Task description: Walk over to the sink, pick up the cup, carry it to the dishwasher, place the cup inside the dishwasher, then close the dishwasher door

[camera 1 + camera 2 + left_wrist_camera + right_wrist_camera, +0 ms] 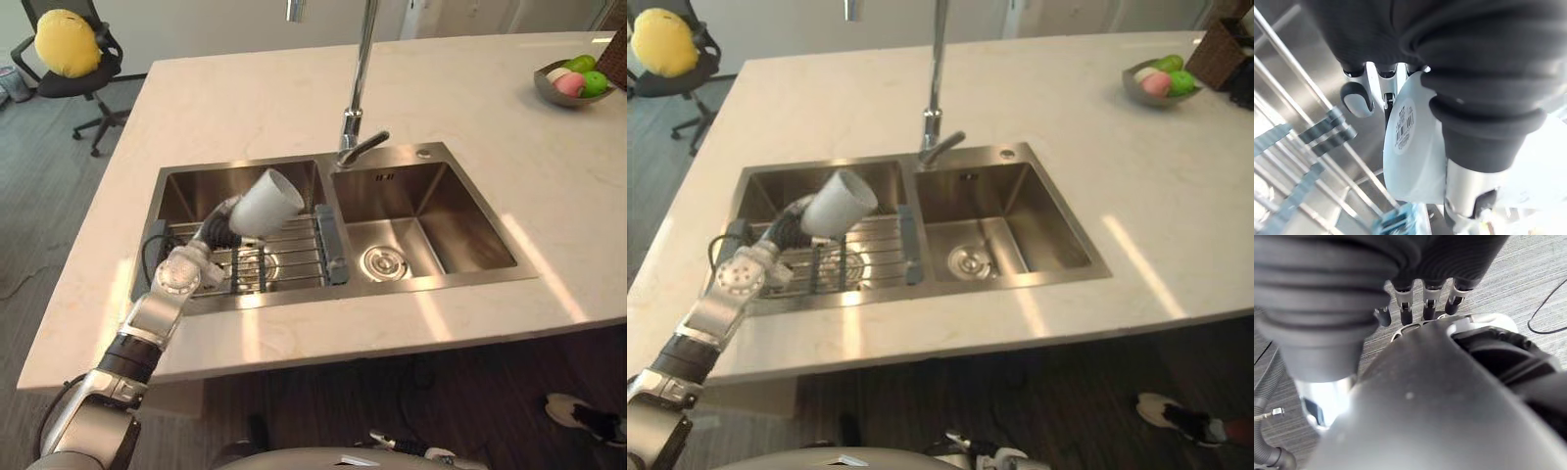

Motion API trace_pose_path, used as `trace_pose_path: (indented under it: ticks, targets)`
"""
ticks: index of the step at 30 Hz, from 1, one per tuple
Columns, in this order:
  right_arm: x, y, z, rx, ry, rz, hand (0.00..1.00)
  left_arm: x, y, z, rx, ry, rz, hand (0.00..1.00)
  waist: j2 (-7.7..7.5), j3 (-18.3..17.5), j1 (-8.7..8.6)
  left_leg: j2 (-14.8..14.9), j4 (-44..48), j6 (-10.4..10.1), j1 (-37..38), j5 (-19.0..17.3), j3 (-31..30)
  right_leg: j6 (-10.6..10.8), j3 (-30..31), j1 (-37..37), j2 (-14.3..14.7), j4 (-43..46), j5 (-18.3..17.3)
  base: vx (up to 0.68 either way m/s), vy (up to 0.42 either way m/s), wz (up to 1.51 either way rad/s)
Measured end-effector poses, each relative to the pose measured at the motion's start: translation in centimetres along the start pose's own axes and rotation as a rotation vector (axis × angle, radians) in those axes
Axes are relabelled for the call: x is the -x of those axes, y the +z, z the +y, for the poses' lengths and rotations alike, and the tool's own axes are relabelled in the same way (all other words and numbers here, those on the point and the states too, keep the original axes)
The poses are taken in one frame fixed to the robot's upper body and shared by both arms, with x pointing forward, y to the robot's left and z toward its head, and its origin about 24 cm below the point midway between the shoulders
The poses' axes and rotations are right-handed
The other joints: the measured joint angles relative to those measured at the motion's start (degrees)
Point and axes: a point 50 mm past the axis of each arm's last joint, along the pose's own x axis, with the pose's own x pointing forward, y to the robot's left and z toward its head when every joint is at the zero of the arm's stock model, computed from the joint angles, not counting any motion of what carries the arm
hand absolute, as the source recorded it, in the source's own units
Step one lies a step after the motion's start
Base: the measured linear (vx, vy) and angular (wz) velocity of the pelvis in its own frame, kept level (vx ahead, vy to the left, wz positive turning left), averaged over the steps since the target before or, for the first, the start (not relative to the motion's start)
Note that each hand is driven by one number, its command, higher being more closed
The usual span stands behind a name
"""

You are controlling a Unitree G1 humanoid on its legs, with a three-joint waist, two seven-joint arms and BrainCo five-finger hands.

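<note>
A white cup point(266, 203) hangs tilted above the left basin of the steel double sink point(431, 284), its mouth turned away from me. My left hand point(217, 233) is shut on it near the base. In the left wrist view the cup's labelled bottom point(1410, 147) lies against the palm, with the fingers point(1356, 98) curled beside it. A wire rack point(294, 257) lies in the basin under the cup. My right hand point(1425, 298) hangs low at my side over the floor, fingers relaxed and holding nothing.
A tall faucet point(358, 88) stands behind the divider between the basins. A bowl of fruit point(573, 83) sits on the counter's far right. An office chair with a yellow cushion point(64, 49) stands far left. A person's shoe point(583, 416) is on the floor at lower right.
</note>
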Motion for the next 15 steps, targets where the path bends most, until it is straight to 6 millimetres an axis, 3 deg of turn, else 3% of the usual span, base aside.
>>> trace_pose_path:
  ticks: [5, 9, 12, 15]
  targets:
    - [-0.1, -0.9, 0.2, -0.034, 0.009, 0.01, 0.0, 1.1, 1.9, 2.2, 0.382, 0.202, -0.152, 1.0, -1.15, -0.71, 1.35, -0.02, 0.0, 0.23, -0.25, -0.15, -0.23, -0.49, -0.23, 0.15, -0.16, -1.05, -0.3, -0.03, -0.008, -0.02]
    - [0.0, -1.7, 0.4, -0.057, 0.02, 0.011, 0.0, 3.1, 2.5, 2.9, 0.509, 0.321, -0.259, 1.0, -2.48, -1.52, 1.89, -0.43, 0.0, 0.07, -0.33, 0.01, -1.45, -1.1, -1.69, 0.96, -0.27, -1.51, -0.79, 0.02, -0.014, 0.15]
    - [-0.1, -2.4, 0.5, -0.086, 0.012, 0.035, 0.0, 4.8, 2.3, 3.1, 0.615, 0.385, -0.314, 1.0, -3.57, -2.21, 3.81, -0.7, 0.01, 0.24, -0.34, 0.32, -2.2, -1.42, -2.27, 1.4, -0.33, -1.49, -1.06, 0.05, -0.017, 0.14]
    - [-0.1, -2.8, 0.6, -0.116, 0.013, 0.042, 0.0, 6.3, 2.5, 3.2, 0.653, 0.417, -0.356, 1.0, -4.3, -3.42, 4.29, -0.82, 0.04, 0.12, -2.39, 1.3, -3.05, -1.55, -1.37, 0.22, -0.22, -1.27, -0.91, 0.04, -0.009, 0.25]
